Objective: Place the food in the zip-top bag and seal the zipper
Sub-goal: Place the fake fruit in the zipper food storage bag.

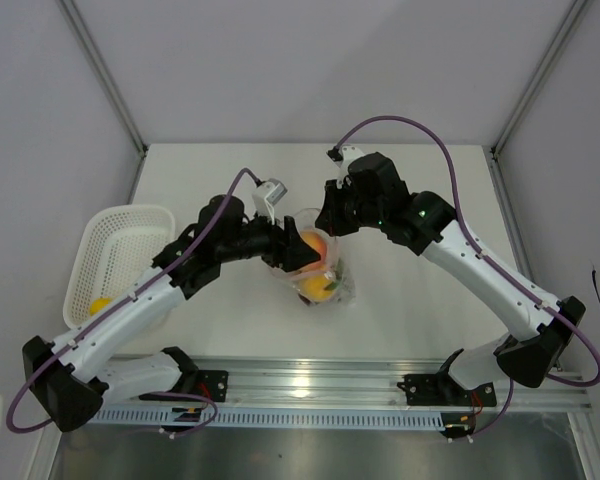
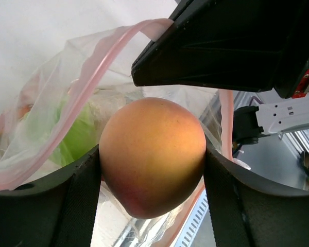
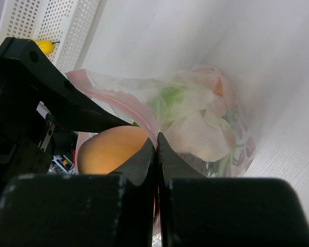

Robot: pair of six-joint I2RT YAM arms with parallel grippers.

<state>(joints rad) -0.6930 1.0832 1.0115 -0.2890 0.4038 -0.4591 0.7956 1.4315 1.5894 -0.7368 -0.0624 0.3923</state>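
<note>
Sitting mid-table in the top view, the zip-top bag (image 1: 344,290) is already holding some food (image 1: 322,290), while one yellow piece (image 1: 99,305) is lying in the basket (image 1: 130,215) at the left. From the left wrist, the left gripper (image 2: 152,175) is pinching an orange-red fruit (image 2: 152,149) at the bag's mouth; from the right wrist, the right gripper (image 3: 155,144) is clamping the rim, the zipper (image 3: 110,96) gaping unsealed.
</note>
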